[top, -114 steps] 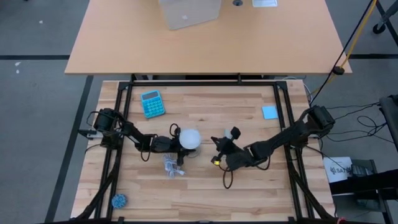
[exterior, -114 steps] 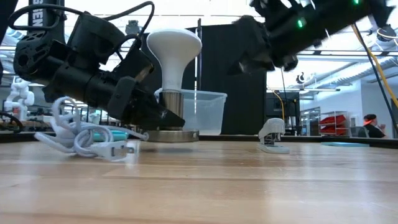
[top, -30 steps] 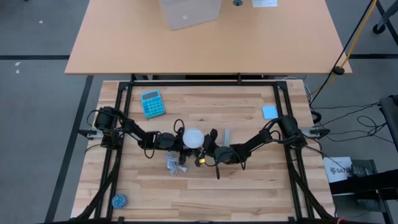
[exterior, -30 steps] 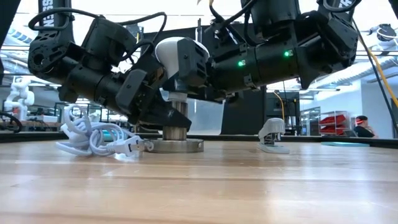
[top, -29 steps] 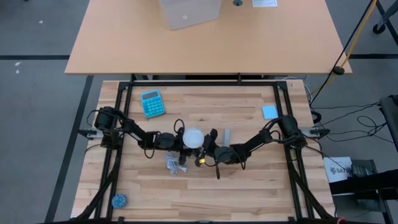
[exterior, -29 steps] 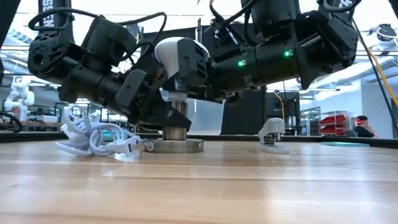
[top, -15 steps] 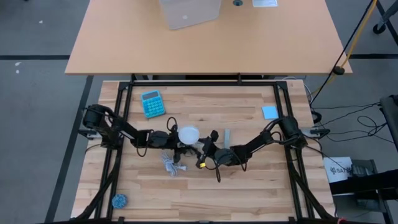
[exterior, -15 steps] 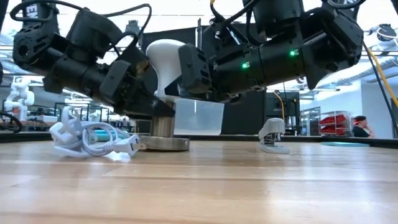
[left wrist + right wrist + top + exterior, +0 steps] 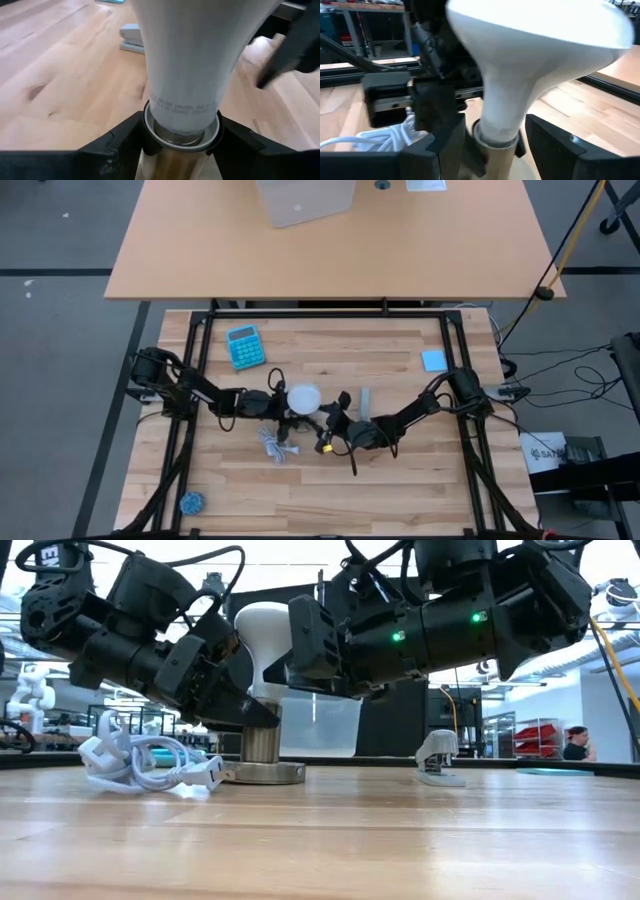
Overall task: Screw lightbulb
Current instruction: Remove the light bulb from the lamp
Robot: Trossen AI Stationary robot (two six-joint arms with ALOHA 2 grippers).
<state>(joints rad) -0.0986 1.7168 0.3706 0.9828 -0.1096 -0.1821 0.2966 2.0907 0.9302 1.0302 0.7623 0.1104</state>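
Note:
The white lightbulb (image 9: 262, 635) stands upright, its base in the metal socket (image 9: 260, 743), whose round disc foot (image 9: 262, 772) rests on the wooden table. My left gripper (image 9: 182, 135) reaches in level from the table's left and is shut on the socket. My right gripper (image 9: 496, 127) comes level from the table's right and has the bulb's narrow lower part between its fingers. From above, the bulb's dome (image 9: 303, 397) shows between both grippers. The socket's white cord (image 9: 140, 762) lies bundled on the table beside it. My left gripper pinches the socket's upper end, just under its collar (image 9: 181, 136), between its two fingers (image 9: 120, 142). The fingers come level from the table's left. The socket stands upright with its disc foot on the table. My right gripper has one finger (image 9: 447, 145) on each side of the bulb's narrow neck (image 9: 500, 117), just above the socket. The fingers come level from the table's right. The bulb stands upright in the socket. The touching faces themselves do not show.
A blue calculator (image 9: 245, 346) lies at the far left, a blue pad (image 9: 433, 360) at the far right and a small grey bar (image 9: 365, 398) right of the bulb. A blue ball (image 9: 191, 502) sits near the front left corner. A clear tub (image 9: 325, 725) stands behind.
My left gripper has barely moved, and the socket with the upright bulb is in about the same place. My right gripper has moved in toward the bulb and opened.

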